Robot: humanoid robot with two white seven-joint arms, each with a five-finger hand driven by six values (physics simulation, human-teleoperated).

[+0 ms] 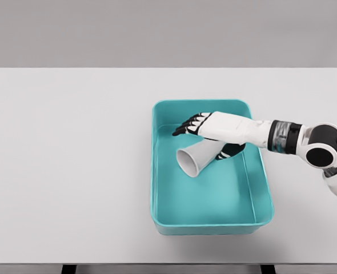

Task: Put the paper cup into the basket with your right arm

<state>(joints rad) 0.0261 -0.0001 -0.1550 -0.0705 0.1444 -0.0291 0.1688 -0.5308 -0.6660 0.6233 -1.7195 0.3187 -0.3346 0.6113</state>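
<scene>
A teal basket [167, 171] is seen right of the frame's centre on the white surface [71, 165]. Inside its upper half a white cup [198, 158] lies on its side, its open mouth turned toward the lower left. The cup is under the open right hand [209, 137], which enters from the right edge over the basket; the fingers [185, 124] are spread above it and the thumb is curled near its base.

- Basket [211, 227]: teal, looks like smooth moulded plastic with a faint sheen.
- Paper cup [198, 157]: matt grey-white, plain.
- Right hand [209, 132]: glossy white shell, black finger parts.
- Surface [71, 165]: pale grey, matt, smooth.
</scene>
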